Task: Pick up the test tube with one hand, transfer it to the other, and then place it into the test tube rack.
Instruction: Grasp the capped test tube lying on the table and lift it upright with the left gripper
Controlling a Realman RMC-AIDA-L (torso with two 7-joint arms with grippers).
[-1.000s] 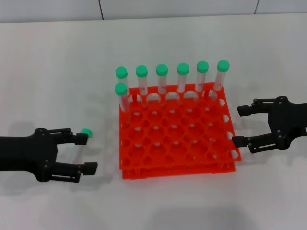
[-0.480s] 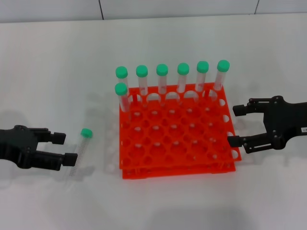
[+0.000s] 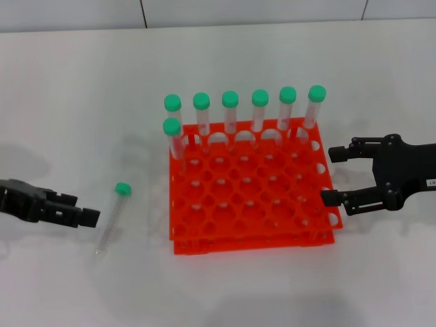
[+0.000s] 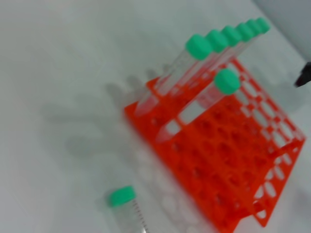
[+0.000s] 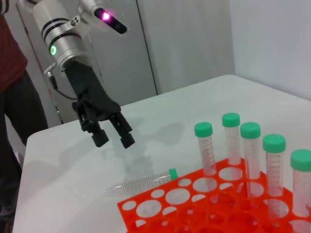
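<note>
The tube [image 3: 111, 218] is lying flat on the table [image 3: 82, 102], lower left, beside the rack [image 3: 252, 197]. The left gripper [image 5: 111, 136] is hovering empty, fingers parted; the right gripper [image 3: 331, 176] is waiting open, mid-right.

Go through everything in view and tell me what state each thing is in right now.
Loose clear plastic test tube with green screw cap: lying flat on the table, ungripped.
Square orange-red plastic rack: seven capped tubes upright, most holes empty.
Left black pincer: open, raised above the table beside the loose tube.
Right black pincer: open, empty, beside the rack.
</note>
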